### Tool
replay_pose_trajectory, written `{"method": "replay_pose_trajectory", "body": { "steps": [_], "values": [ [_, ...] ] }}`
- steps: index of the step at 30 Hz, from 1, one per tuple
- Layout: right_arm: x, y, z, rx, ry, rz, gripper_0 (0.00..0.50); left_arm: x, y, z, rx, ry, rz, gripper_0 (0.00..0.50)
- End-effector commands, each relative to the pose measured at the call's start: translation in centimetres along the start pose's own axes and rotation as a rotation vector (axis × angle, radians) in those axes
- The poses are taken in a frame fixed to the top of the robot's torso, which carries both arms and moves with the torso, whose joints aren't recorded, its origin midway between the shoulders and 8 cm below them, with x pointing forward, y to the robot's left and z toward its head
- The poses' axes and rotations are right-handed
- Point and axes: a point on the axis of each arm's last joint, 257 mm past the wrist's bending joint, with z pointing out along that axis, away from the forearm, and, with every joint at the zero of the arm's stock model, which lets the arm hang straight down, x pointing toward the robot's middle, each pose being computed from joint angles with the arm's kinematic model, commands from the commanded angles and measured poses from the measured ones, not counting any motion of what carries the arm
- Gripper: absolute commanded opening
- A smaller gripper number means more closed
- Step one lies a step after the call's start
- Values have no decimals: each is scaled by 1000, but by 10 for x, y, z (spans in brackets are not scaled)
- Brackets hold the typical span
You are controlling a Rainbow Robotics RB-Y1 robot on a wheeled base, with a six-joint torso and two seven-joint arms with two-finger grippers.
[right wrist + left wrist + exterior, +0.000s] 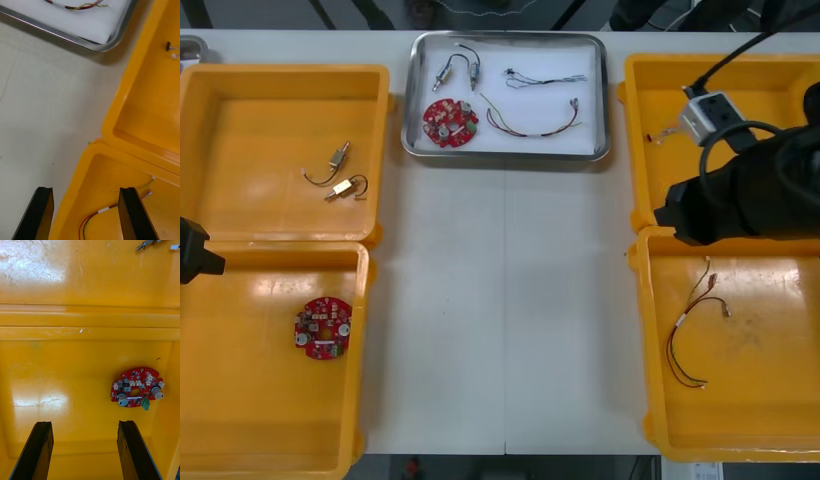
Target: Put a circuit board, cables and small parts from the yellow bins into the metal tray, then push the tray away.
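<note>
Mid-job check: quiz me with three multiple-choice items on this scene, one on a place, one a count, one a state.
1. Where is the circuit board outside the metal tray? A) left near bin B) table C) right far bin
2. Small metal parts in the left far bin? A) one B) two C) four
3. The right hand, over the right near bin's rim, is: A) shut on a cable B) shut, empty C) open
Answers: A, the board lies there, near the left hand; B, two lie there; C, fingers apart, nothing between.
</note>
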Motion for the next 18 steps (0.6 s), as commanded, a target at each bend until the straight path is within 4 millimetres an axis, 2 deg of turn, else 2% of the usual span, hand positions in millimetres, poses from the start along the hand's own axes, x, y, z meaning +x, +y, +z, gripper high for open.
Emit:
{"method": "replay_pose_trajectory", "body": {
  "steps": [1, 6, 11, 18],
  "values": [
    [22, -45, -20, 71, 4, 94, 500, -7, 11, -15, -39, -35, 37, 500],
    [50, -81, -31, 126, 40, 165, 500, -7, 11, -15, -39, -35, 37, 500],
    [70, -105, -36, 178, 63, 225, 500, -7, 11, -15, -39, -35, 37, 500],
    [92, -118, -28, 167, 117, 305, 500, -7, 11, -15, -39, -35, 37, 500]
  ]
}}
